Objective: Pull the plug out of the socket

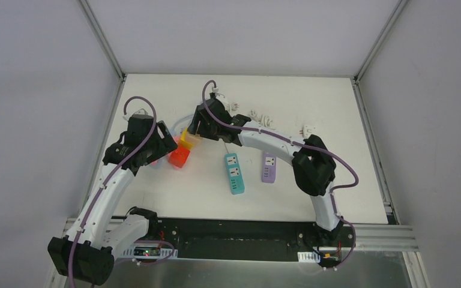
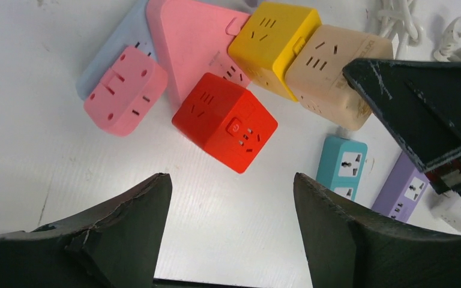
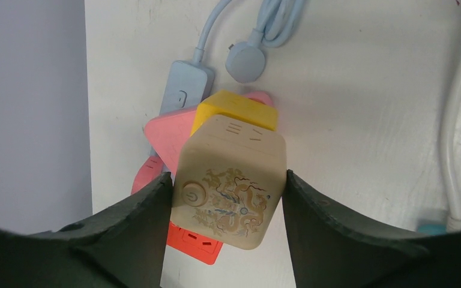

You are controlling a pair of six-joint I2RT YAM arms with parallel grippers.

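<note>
You have a white worktop (image 1: pixel 312 102) walled in pale grey, with a huddle of coloured sockets left of its centre. Your right tool (image 3: pixel 227 180) pinches the beige cube adapter (image 3: pixel 231 192) by two opposite sides. Its dragon-printed button face is turned toward the wrist camera and its far end butts against the yellow cube socket (image 3: pixel 237 111), the pair forming one short line. Your left tool (image 2: pixel 231 177) hangs spread wide, holding nothing, near the red cube socket (image 2: pixel 225 120).
</note>
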